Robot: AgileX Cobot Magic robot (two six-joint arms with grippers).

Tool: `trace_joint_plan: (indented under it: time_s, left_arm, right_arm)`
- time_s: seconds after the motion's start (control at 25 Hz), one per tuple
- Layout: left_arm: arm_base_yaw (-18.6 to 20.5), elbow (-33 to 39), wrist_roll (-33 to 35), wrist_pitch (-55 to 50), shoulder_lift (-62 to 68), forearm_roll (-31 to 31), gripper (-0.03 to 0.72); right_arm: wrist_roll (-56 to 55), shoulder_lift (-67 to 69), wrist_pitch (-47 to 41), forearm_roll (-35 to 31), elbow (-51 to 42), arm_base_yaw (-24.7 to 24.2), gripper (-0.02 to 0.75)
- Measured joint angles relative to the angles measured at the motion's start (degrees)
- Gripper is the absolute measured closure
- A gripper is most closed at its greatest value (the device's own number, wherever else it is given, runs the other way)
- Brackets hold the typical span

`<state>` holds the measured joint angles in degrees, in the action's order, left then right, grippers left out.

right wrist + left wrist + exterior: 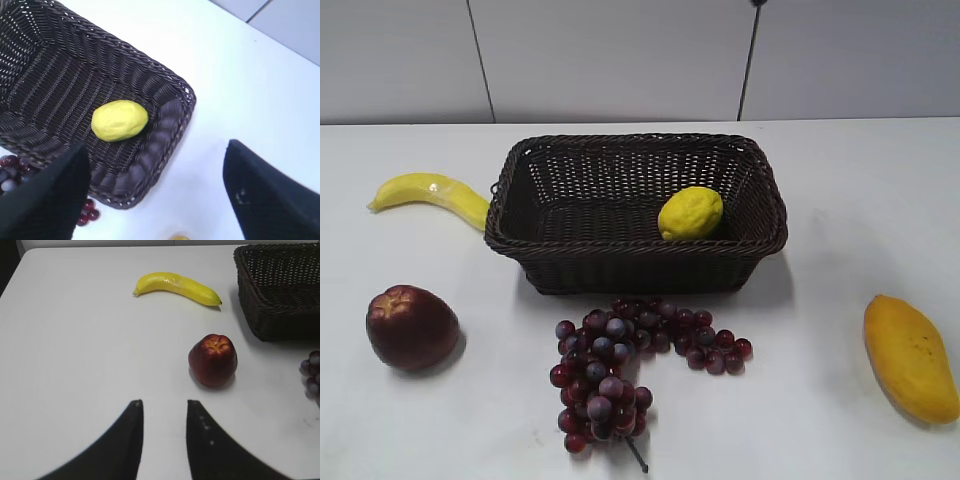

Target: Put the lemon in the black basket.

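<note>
The lemon (690, 213) lies inside the black basket (630, 262), at its right end near the front wall. In the right wrist view the lemon (119, 120) rests on the basket floor by the near right corner of the basket (165, 132). My right gripper (156, 162) is open wide and empty, above the basket's right corner and the table beside it. My left gripper (164, 406) is open and empty over bare table, short of the red apple. Neither gripper shows in the exterior view.
A banana (432, 195) lies left of the basket, a red apple (411, 326) at front left, a bunch of purple grapes (625, 365) in front of the basket, and a mango (910, 356) at front right. The table's back edge meets a white wall.
</note>
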<state>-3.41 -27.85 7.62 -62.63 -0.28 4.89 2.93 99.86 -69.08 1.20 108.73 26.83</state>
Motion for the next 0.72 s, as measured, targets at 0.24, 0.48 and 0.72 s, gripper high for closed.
trace_joint_plan:
  time_s: [0.24,0.48,0.72]
  left_arm:
    - [0.0,0.0,0.0,0.0,0.0,0.0,0.453]
    - [0.0,0.0,0.0,0.0,0.0,0.0,0.453]
    - [0.0,0.0,0.0,0.0,0.0,0.0,0.453]
  right_arm:
    - [-4.0,-21.0,-0.2,4.4,-19.1,0.0,0.085]
    - [-4.9,-44.3,-0.3,2.5,-40.6,0.0,0.117]
    - [-5.0,-65.5,-0.2,2.2,-57.1,0.0,0.155]
